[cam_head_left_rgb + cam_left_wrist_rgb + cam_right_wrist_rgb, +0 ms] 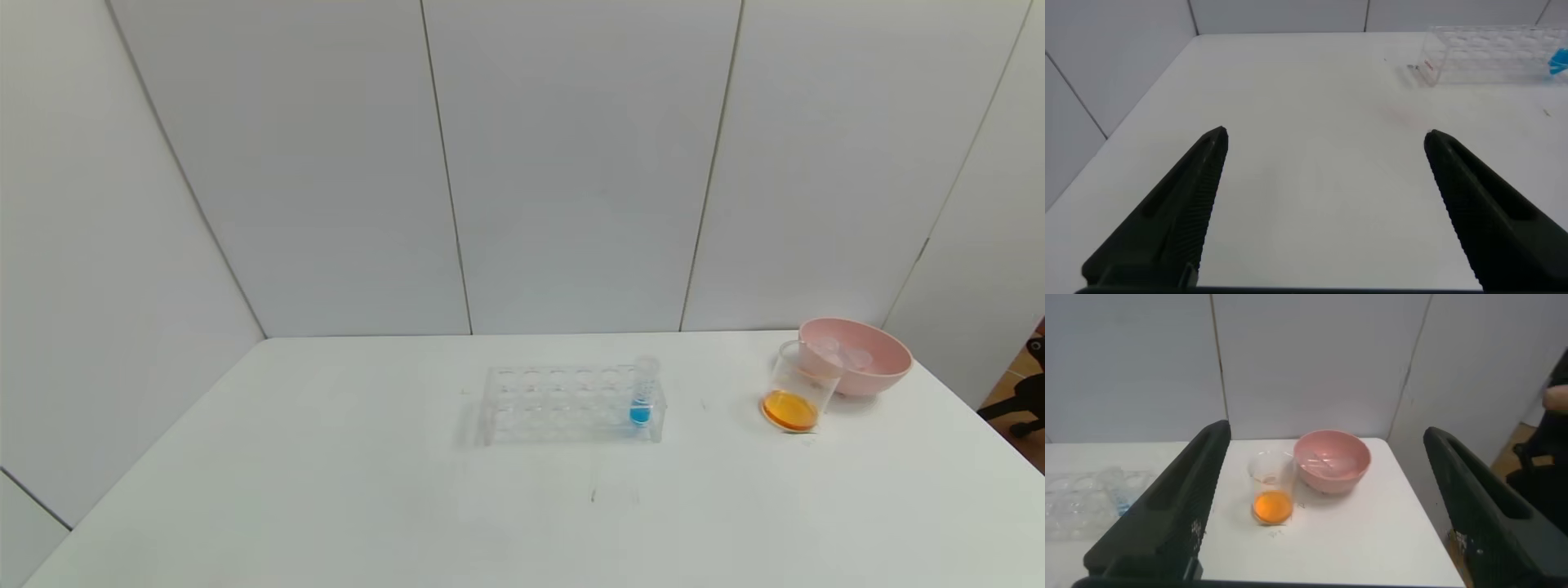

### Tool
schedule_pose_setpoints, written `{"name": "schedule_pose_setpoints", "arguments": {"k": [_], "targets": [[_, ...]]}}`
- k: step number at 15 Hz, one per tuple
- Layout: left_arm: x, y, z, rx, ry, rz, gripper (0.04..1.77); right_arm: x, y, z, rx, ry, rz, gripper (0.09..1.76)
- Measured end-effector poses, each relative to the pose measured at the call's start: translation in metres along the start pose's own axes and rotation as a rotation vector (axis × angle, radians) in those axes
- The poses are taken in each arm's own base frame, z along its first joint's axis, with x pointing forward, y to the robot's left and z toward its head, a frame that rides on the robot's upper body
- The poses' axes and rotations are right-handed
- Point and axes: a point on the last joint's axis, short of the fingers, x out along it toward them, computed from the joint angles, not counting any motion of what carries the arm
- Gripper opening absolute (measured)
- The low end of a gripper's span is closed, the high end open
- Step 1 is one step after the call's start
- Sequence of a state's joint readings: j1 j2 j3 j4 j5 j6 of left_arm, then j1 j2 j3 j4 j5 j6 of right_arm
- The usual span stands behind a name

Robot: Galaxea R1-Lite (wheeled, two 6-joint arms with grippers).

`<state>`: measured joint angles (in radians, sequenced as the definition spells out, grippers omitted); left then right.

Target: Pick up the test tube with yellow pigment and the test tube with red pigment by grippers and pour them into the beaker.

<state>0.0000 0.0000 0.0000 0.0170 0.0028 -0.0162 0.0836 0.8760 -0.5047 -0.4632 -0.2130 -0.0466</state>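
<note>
Currently your right gripper [1327, 445] stands with its fingers spread wide and nothing between them, raised above the table's [326, 490] right part and out of the head view. Through its gap you see the beaker [1271, 488] upright on the table, with a layer of orange liquid in its base. Just beside the beaker, on its far right side as the head camera has it, sits the pink bowl [1333, 461]; the two look to be touching or nearly so. Inside the bowl lie clear tubes [841, 353], too faint for you to tell which is the yellow test tube and which the red, and no colour shows in them. Your left gripper [1324, 143] is likewise spread and empty, low over the table's left part, well apart from everything. Farther out, the clear tube rack [571, 404] stands at the middle of the table, and one tube with blue liquid [642, 396] stands upright in its right-hand end.
</note>
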Motion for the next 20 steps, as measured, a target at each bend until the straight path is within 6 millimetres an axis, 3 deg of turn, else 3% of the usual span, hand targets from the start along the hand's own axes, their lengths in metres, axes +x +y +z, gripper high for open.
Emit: {"name": "schedule_pose_setpoints", "arguments": {"k": [5,7,9,12,15,20], "targets": [[0.000,0.000,0.000,0.000,0.000,0.000,1.72,-0.110,-0.023,-0.015,-0.010,-0.041,-0.055,1.70],[0.000,0.000,0.000,0.000,0.000,0.000,1.72,-0.142,-0.027,-0.025,-0.002,-0.109,-0.063,1.70],[0.000,0.000,0.000,0.000,0.000,0.000,1.72,-0.162,-0.028,-0.036,0.006,-0.179,-0.045,1.70],[0.000,0.000,0.000,0.000,0.000,0.000,1.72,-0.169,-0.028,-0.054,0.016,-0.259,-0.023,1.70],[0.000,0.000,0.000,0.000,0.000,0.000,1.72,-0.157,-0.025,-0.082,0.013,-0.271,-0.020,1.70],[0.000,0.000,0.000,0.000,0.000,0.000,1.72,-0.137,-0.019,-0.136,-0.005,-0.112,0.037,1.70]]}}
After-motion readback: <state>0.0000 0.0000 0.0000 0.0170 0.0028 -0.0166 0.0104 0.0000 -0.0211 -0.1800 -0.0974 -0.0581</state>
